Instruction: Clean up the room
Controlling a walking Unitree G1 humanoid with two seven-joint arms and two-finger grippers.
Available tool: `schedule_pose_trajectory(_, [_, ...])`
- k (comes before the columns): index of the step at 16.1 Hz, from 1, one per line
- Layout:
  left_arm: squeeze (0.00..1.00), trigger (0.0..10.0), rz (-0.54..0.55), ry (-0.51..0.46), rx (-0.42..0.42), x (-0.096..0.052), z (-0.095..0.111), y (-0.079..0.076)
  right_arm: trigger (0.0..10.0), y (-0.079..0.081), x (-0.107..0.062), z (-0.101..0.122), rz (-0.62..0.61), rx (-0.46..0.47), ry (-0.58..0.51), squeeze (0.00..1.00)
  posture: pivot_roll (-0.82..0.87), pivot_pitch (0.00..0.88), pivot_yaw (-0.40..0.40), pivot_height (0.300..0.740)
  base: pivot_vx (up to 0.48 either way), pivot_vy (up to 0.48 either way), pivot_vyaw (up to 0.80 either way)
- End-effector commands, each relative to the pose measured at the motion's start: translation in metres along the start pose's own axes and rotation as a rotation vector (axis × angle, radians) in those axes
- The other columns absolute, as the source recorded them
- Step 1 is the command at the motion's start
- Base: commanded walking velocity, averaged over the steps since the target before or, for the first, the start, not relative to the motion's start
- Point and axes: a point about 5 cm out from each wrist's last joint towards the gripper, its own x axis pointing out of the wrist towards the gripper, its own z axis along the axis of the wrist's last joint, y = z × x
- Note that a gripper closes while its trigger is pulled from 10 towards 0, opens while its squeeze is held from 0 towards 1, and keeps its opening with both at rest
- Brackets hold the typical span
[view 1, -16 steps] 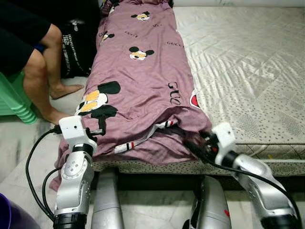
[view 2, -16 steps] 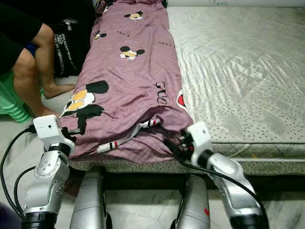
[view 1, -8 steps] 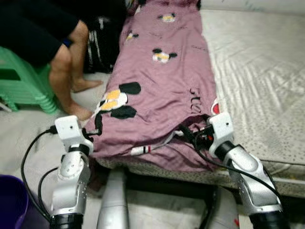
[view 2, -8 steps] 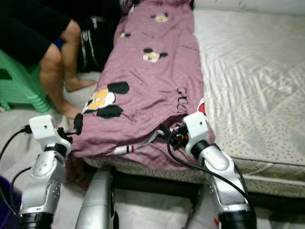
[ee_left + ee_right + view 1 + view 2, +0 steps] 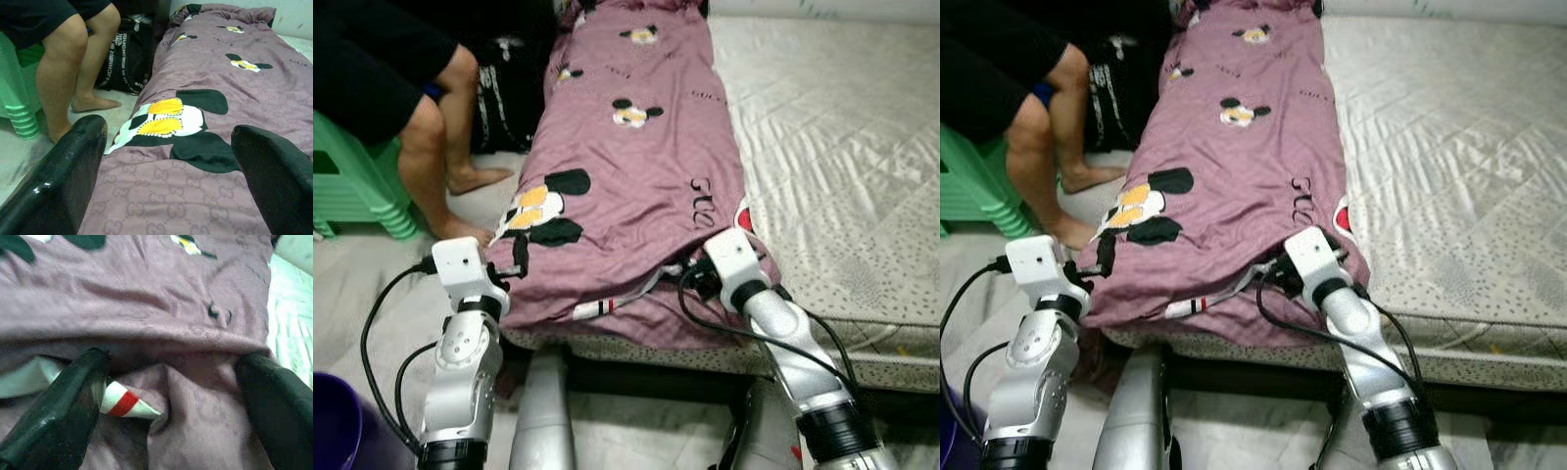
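A bare quilted mattress [image 5: 842, 147] fills the right of the frame, standing on a pale tiled floor [image 5: 372, 294]. In the upper left a seated person's legs [image 5: 435, 147] are cut off at the frame edge, beside a green plastic stool [image 5: 352, 191] and a black printed bag [image 5: 504, 93]. A purple bucket [image 5: 333, 431] shows only partly in the lower left corner.

A mauve blanket [image 5: 626, 176] printed with cartoon mice lies lengthwise along the mattress's left edge, its near end rumpled and a white, red-striped band [image 5: 124, 402] poking from a fold.

The left hand [image 5: 171, 161] sits at the blanket's lower left corner, fingers spread wide over the fabric. The right hand [image 5: 171, 382] is at the fold in the lower middle, fingers likewise apart, gripping nothing.
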Motion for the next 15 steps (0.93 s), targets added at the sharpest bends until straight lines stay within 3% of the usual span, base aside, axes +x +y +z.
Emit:
schedule_pose_trajectory(1, [0.0,10.0,0.011,-0.007,0.016,0.0,0.003,0.003,0.0,-0.001,0.005,0.0,-0.026,-0.007,0.005,0.0,0.03,0.0,0.011,0.506,0.0,0.0,0.0])
schedule_pose_trajectory(5, [0.0,10.0,0.012,-0.008,0.012,0.0,0.002,0.001,0.0,-0.005,0.016,-0.006,-0.096,0.007,0.032,0.0,0.03,0.0,0.007,0.506,0.0,0.0,0.0])
schedule_pose_trajectory(10, [0.0,10.0,0.014,-0.011,0.01,0.002,0.003,0.001,0.0,-0.012,0.01,-0.029,-0.11,0.058,0.11,0.0,0.02,0.0,0.006,0.506,0.0,0.0,0.0])
schedule_pose_trajectory(15, [0.0,10.0,0.016,-0.011,0.004,0.002,0.002,-0.001,0.0,-0.02,0.006,-0.039,-0.115,0.062,0.121,0.0,0.02,0.0,-0.002,0.506,0.0,0.0,0.0])
